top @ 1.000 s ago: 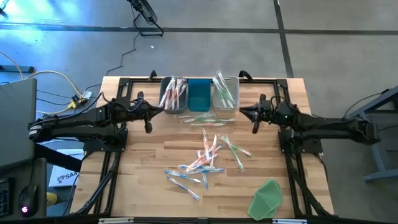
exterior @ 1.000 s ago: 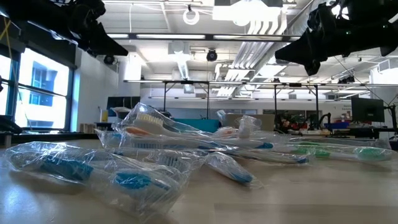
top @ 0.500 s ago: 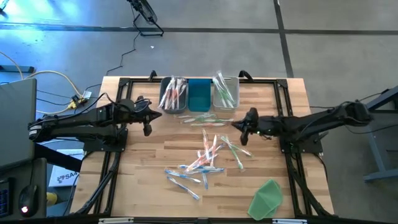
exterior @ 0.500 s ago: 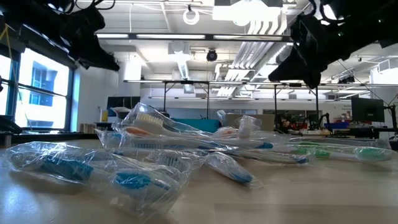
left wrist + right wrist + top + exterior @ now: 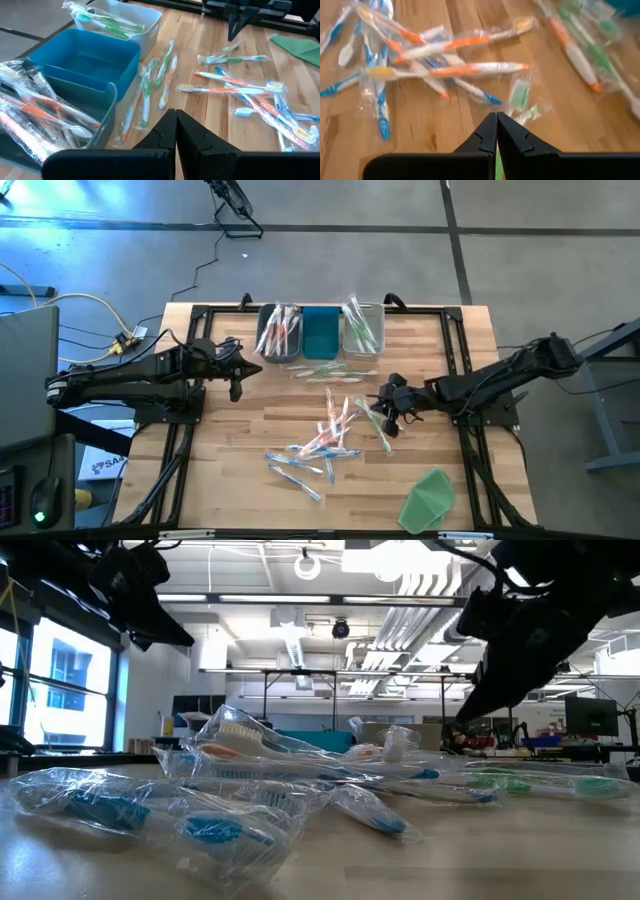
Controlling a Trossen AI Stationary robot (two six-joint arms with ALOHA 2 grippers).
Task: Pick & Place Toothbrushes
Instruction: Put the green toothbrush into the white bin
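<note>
A wooden worktop (image 5: 240, 430) is seen from above, with loose toothbrushes (image 5: 330, 435) in clear wrappers scattered across its middle, in orange, blue and green. At the far edge three bins are lined up side by side: a dark grey bin (image 5: 279, 332) holding orange toothbrushes, a blue bin (image 5: 321, 332) with nothing visible inside, and a white bin (image 5: 363, 328) holding green ones. A few more green and orange toothbrushes lie just in front of the bins. A flat green sheet (image 5: 429, 497) lies near the front right corner. No brand or label on the wrappers can be read; only part of a printed word on a white box (image 5: 100, 464) on the floor to the left is seen, too small to make out. The left gripper (image 5: 240, 373) is held above the worktop beside the dark grey bin, its fingers pressed together and holding nothing. The right gripper (image 5: 389, 412) is placed over the green toothbrushes at the right of the pile, its fingers pressed together; in the right wrist view a green toothbrush (image 5: 519, 95) is seen just ahead of the fingertips, and no grip on it can be made out. Compared with a second ago, the right gripper has been moved from beside the white bin forward and inward to the pile, while the left arm has barely shifted.
</note>
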